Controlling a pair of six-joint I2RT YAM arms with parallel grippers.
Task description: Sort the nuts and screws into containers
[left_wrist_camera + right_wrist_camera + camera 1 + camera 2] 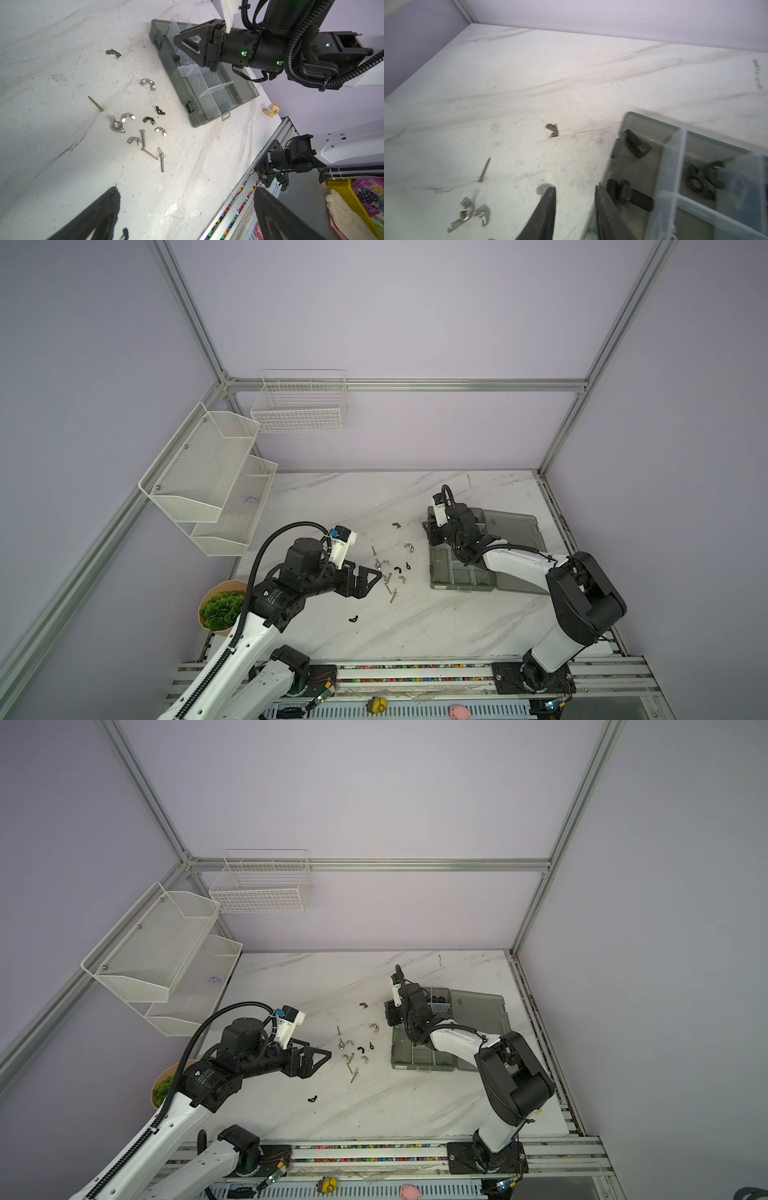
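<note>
The smoky-grey organizer box (457, 577) (415, 1058) (194, 108) lies open at the table's right, its containers split by clear dividers. My right gripper (575, 186) (430, 529) hovers at the box's far-left corner, open with nothing between its fingers. Beside it, two black bolts (636, 146) (631, 195) lie in the corner compartment, and black wing nuts (702, 178) in the one beside. Loose screws and nuts (388, 572) (353, 1052) lie mid-table: silver wing nuts (148, 83), brass screws (96, 103), black wing nuts (149, 120). My left gripper (186, 189) (374, 574) is open just left of them.
One black wing nut (353, 618) lies apart, nearer the front. White mesh shelves (208, 481) and a wire basket (299, 402) hang at the back left. A potted plant (220, 610) sits by the left arm. A dark blotch (113, 53) marks the tabletop.
</note>
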